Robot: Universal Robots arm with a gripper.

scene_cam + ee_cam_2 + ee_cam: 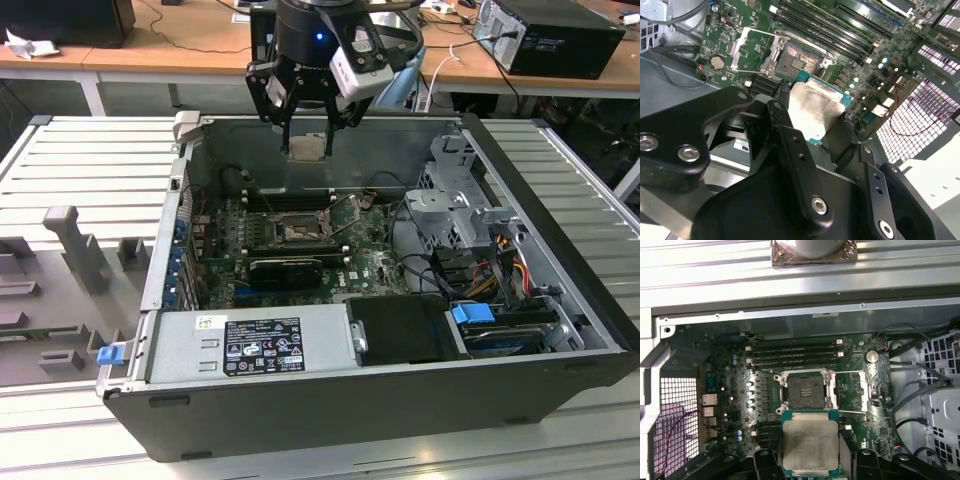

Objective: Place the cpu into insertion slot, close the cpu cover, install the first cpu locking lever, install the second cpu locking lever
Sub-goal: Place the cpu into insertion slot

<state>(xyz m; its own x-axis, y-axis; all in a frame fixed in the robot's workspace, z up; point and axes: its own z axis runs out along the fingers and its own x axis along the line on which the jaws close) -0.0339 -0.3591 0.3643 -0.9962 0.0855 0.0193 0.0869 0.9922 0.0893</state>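
While the fingers (781, 107) are clamped on the cpu (812, 112) (a flat silver square), they hang high over the open computer case (330, 410). Down on the green board (727, 390), the insertion slot (804, 390) sits bare, with the cpu cover (863, 390) flipped open just beside it.

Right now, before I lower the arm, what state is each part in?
insertion slot, empty and uncovered.
cpu cover, swung open beside the slot.
cpu, held up off the slot, not seated.
gripper, shut on the cpu.
computer case, open.
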